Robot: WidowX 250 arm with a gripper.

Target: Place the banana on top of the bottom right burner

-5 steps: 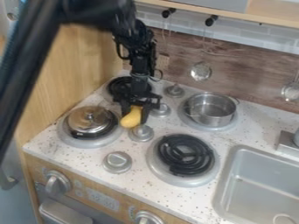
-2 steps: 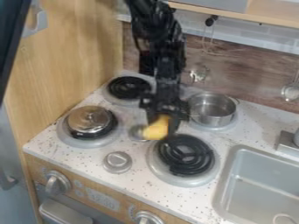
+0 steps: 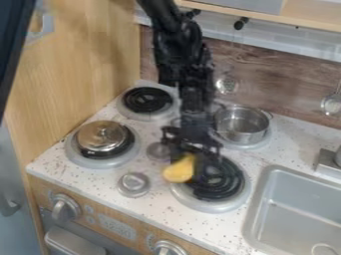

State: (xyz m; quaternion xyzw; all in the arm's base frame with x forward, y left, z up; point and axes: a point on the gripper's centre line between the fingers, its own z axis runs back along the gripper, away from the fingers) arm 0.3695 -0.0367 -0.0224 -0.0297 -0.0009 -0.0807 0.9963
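My gripper [image 3: 190, 160] has the banana [image 3: 178, 171] clasped in its grip at the left edge of the bottom right burner [image 3: 226, 187], towards the front edge of my stovetop [image 3: 156, 211], though I cannot tell whether the banana touches the burner.

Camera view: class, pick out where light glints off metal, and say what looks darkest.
In the camera view, highlights on the domed metal lid and the steel pot; also in the camera view, darkest are the black arm and coil burners, with the yellow banana standing out brightly.
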